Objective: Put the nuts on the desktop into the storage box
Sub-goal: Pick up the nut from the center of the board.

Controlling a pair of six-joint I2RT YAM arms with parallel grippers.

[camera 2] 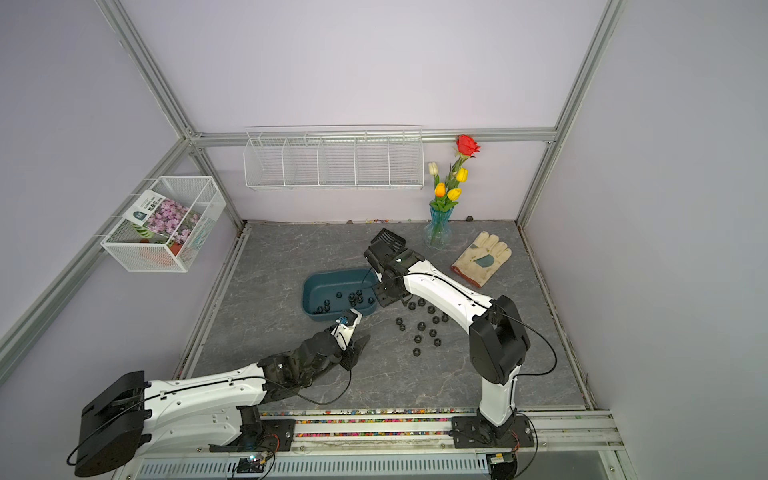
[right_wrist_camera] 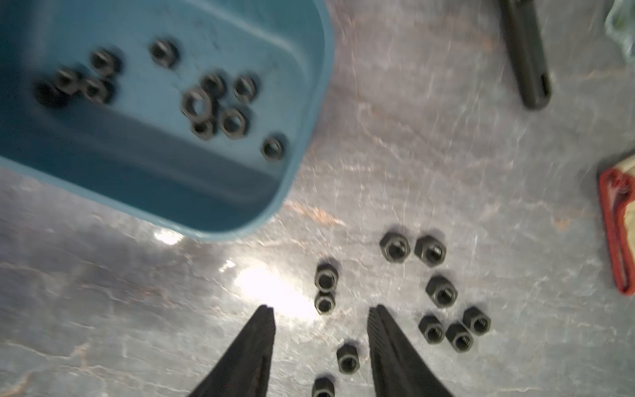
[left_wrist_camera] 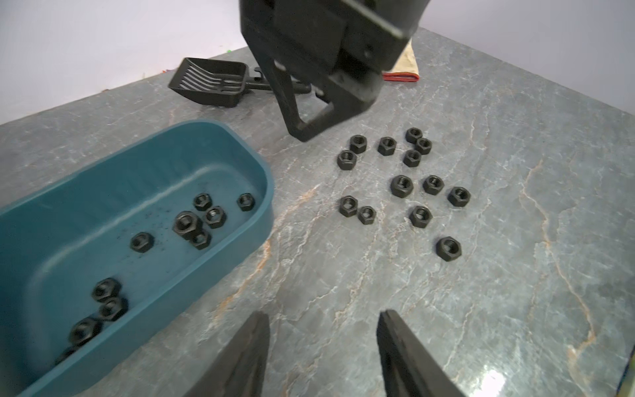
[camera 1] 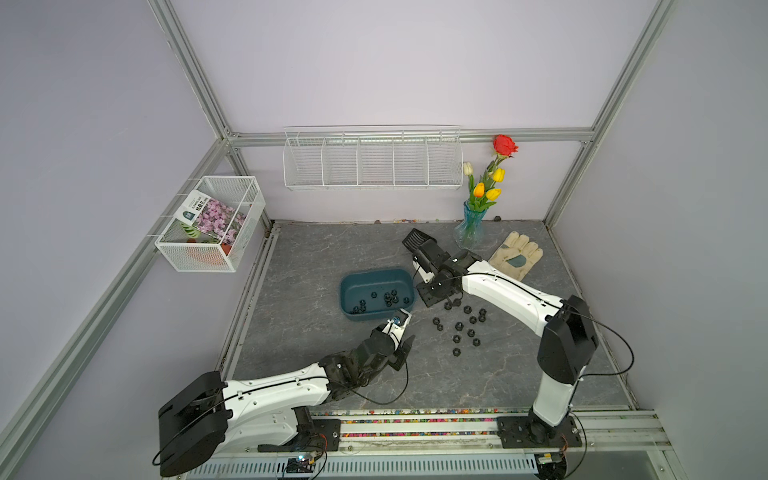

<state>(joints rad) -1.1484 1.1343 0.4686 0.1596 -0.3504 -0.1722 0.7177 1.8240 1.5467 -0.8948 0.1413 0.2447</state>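
Note:
Several black hex nuts [camera 1: 465, 326] lie scattered on the grey veined desktop [camera 1: 316, 257], right of the teal storage box [camera 1: 376, 274]. More nuts [camera 1: 388, 299] lie inside the box. My right gripper [right_wrist_camera: 321, 307] hangs part open well above the desktop between the box's right end and the scattered nuts. No nut is between its fingers. My left gripper [left_wrist_camera: 323, 313] is open and empty over bare desktop by the box's near right corner. The scattered nuts [left_wrist_camera: 402, 185] are ahead of it.
A black slotted scoop [camera 1: 415, 239] lies behind the box, its handle [right_wrist_camera: 522, 51] near my right arm. A pale work glove [camera 1: 517, 255] and a blue vase of flowers [camera 1: 471, 224] stand at the back right. White wire baskets [camera 1: 372, 160] hang on the walls.

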